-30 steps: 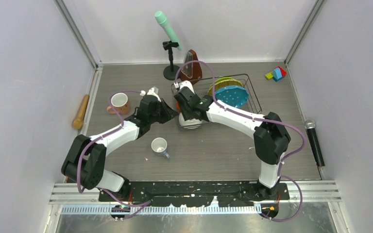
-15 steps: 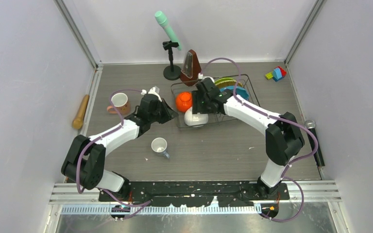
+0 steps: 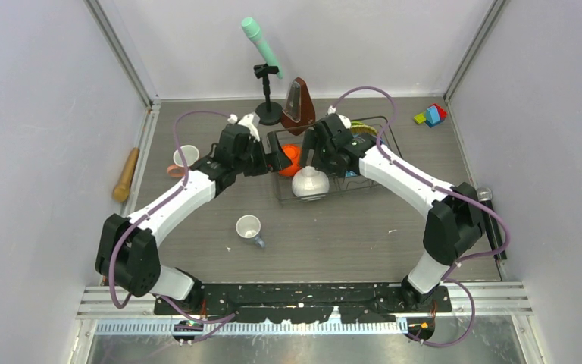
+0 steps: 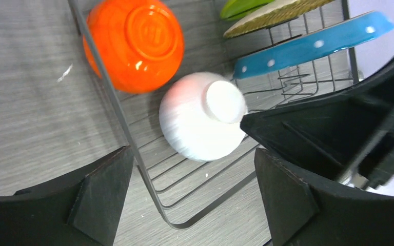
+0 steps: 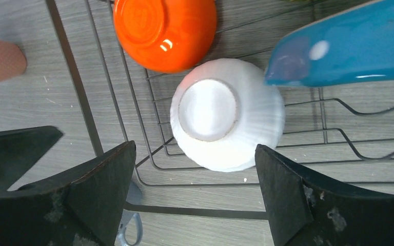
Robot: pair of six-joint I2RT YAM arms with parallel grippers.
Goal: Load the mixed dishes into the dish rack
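The dish rack (image 3: 390, 155) is a dark wire basket. Inside it an orange bowl (image 3: 289, 158) and a white bowl (image 3: 310, 183) lie upside down, and a blue white-dotted plate (image 4: 313, 45), a yellow-rimmed plate (image 4: 274, 14) and a lime-green plate (image 3: 358, 127) stand on edge. My left gripper (image 3: 276, 161) hangs open over the rack's left wire (image 4: 133, 148), empty. My right gripper (image 3: 312, 155) is open above the white bowl (image 5: 225, 115), holding nothing. A pink mug (image 3: 184, 159) and a small white cup (image 3: 249, 227) sit on the table, left of the rack.
A brown metronome (image 3: 298, 102) and a green microphone on a stand (image 3: 261, 47) stand behind the rack. A wooden rolling pin (image 3: 126, 174) lies by the left wall. Toy blocks (image 3: 430, 115) sit at the back right, a black microphone (image 3: 489, 220) along the right wall.
Both grippers have opened. The right gripper has lifted off the white bowl and moved back over the rack. The left arm has risen at the rack's left edge.
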